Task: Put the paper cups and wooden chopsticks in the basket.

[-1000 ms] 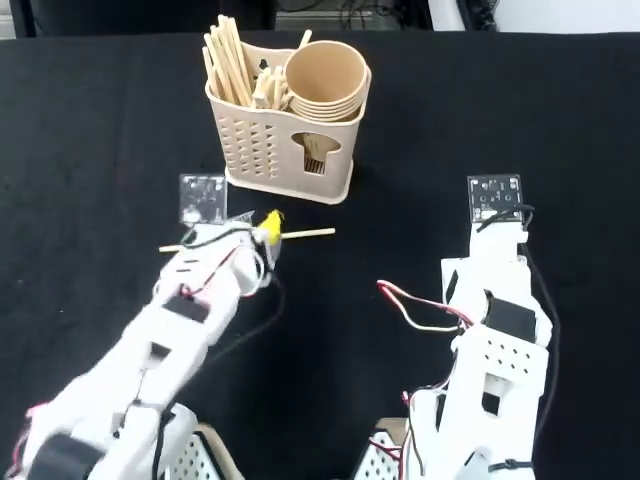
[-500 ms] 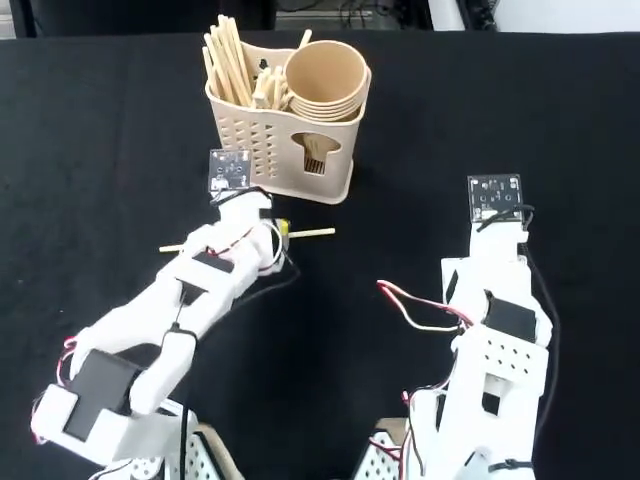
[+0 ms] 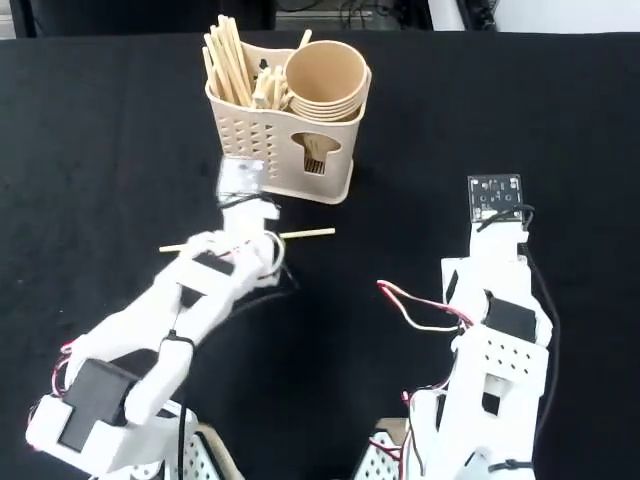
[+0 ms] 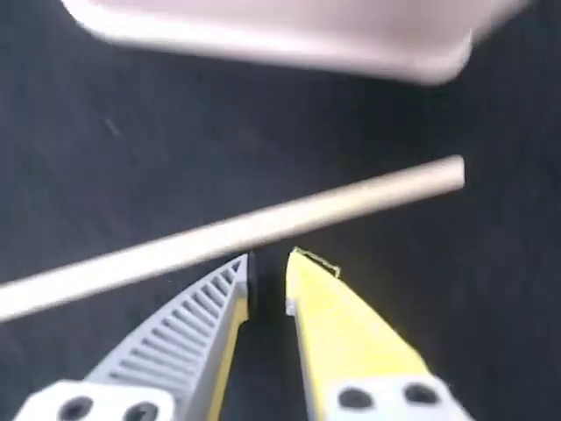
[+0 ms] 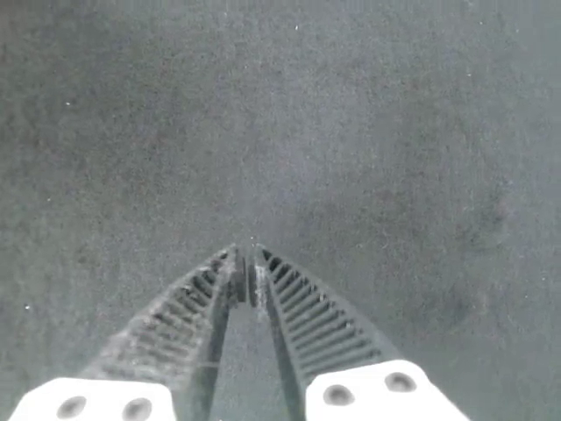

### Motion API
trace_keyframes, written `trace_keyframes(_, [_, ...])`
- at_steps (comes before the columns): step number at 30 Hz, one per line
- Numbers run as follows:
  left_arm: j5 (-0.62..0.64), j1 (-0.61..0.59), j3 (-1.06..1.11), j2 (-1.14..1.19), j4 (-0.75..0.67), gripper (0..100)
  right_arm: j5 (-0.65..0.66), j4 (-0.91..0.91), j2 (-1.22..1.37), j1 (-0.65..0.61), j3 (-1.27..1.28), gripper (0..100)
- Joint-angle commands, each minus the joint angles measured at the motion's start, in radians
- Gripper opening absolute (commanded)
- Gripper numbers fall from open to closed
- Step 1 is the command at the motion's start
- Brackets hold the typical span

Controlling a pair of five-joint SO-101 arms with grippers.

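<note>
Black cloth covers the table (image 3: 560,110). A pale basket (image 3: 270,150) with a holed wall stands near the far edge, somewhat left of the middle. Its left compartment holds a bundle of chopsticks (image 3: 228,60) standing on end and leaning toward the left. Its right compartment holds a stack of paper cups (image 3: 325,70), mouths up.

One loose chopstick (image 3: 308,234) lies flat on the cloth just on the near side of the basket, roughly parallel to the far edge. The left arm (image 3: 190,300) reaches from the near left corner and crosses over the middle of this stick, so both ends of the stick show on either side of it.

In the left wrist view, the left claw (image 4: 268,267) sits low over the cloth with its tips right at the stick. Its grey and yellow fingers are almost together, with only a thin slit between them and nothing in it. The basket's base shows as a blur beyond the stick.

The right arm (image 3: 495,300) lies along the right half of the table, well apart from the basket. The right claw (image 5: 247,272) is pressed together over bare cloth and holds nothing.
</note>
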Motion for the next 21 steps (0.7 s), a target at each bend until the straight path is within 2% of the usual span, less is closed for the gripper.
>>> trace_keyframes(1, [0.000, -0.058, 0.036, 0.000, -0.304, 11, 0.006, -0.020, -0.010, -0.015, -0.005, 2.5])
trace_keyframes(5, [-0.003, -0.065, -0.071, 0.117, -0.284, 10, 0.006, -0.021, -0.010, -0.015, -0.005, 2.5])
trace_keyframes(11, [0.000, -0.064, -0.375, 0.293, 0.114, 10, 0.005, -0.146, -0.010, -0.038, 0.068, 2.5])
trace_keyframes(18, [-0.012, -0.056, -0.387, 0.307, 0.141, 6, 0.006, -0.161, -0.010, -0.091, 0.096, 2.5])
trace_keyframes(21, [-0.101, -0.041, -0.389, 0.307, 0.169, 6, -0.002, -0.176, -0.010, -0.091, 0.101, 2.5])
